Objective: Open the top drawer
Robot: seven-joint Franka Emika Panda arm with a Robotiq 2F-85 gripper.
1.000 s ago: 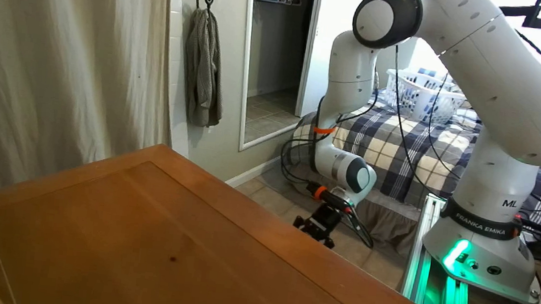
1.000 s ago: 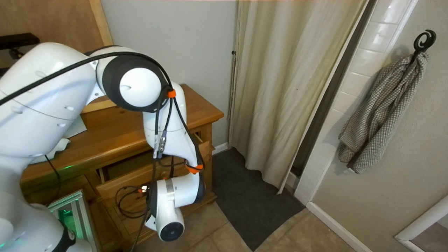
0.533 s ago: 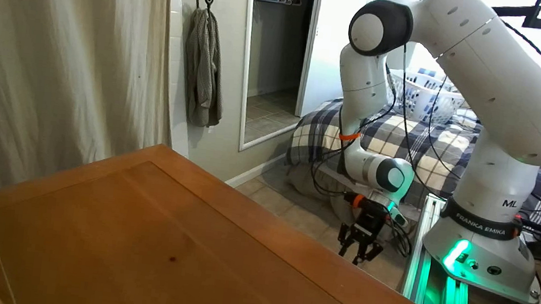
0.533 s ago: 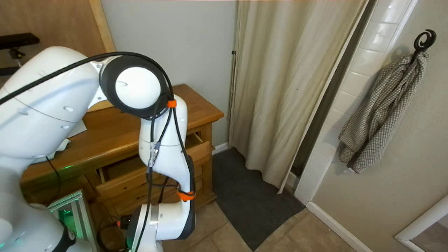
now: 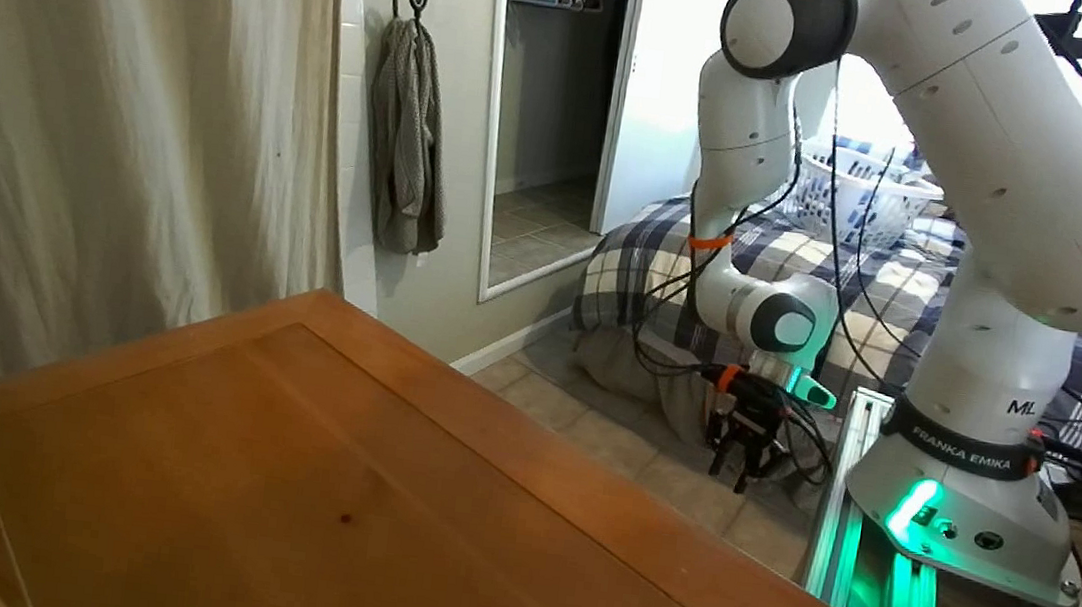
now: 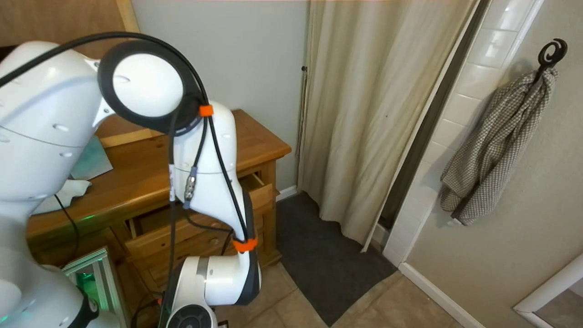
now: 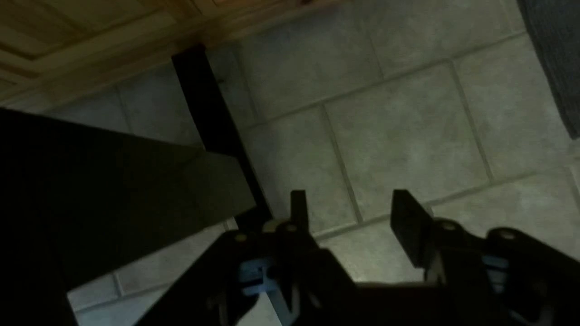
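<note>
The top drawer (image 6: 148, 243) is a honey-brown wooden drawer below the cabinet top (image 6: 136, 180) in an exterior view. It stands pulled out, with its dark inside showing behind the front rim. The arm covers its middle. My gripper (image 5: 729, 472) hangs low over the floor beyond the cabinet top in an exterior view, apart from the drawer. In the wrist view the gripper (image 7: 349, 199) points at floor tiles, its two fingers spread with nothing between them. The drawer does not show in the wrist view; only the cabinet's lower front (image 7: 99, 50) does.
The metal base frame (image 6: 102, 273) stands close to the cabinet. Papers and a cloth (image 6: 68, 196) lie on the cabinet top. A curtain (image 6: 364, 114) and a dark mat (image 6: 319, 255) are beside the cabinet. A bed (image 5: 645, 274) is behind the arm. A large dark shape (image 7: 113, 194) fills the wrist view's left.
My gripper has moved away from the cabinet toward the arm's base side, then rose slightly over the last half second. The drawer stays pulled out the same amount.
</note>
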